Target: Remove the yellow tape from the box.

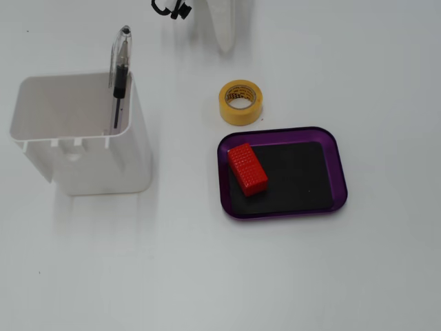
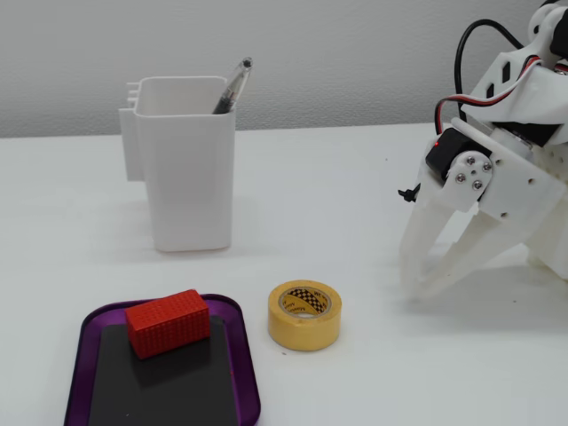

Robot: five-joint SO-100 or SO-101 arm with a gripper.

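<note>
In a fixed view from the side, the white gripper [image 2: 424, 286] points down toward the table, its two fingers [image 2: 421, 240] closed with nothing between them, tips close to the surface. The yellow tape [image 2: 305, 314] lies flat on the table to the left of the fingertips in that view, clearly apart from them and untouched. In a fixed view from above, only the tip of a white finger [image 1: 226, 31] enters at the top edge, and the tape [image 1: 242, 102] sits below it with bare table between.

The tape rests outside the box [image 1: 336, 160], just beside its upper rim in the view from above and not touching it. The box [image 2: 244, 351] is a shallow purple tray with a black floor; a red block [image 1: 247, 169] stands in its left part in that view, near the corner closest to the tape.

Farther off stands a tall white container [image 1: 103, 148] holding a pen [image 1: 120, 65] that leans against its wall. The table [image 1: 227, 276] is plain white, and a pale wall [image 2: 337, 53] rises behind it.
</note>
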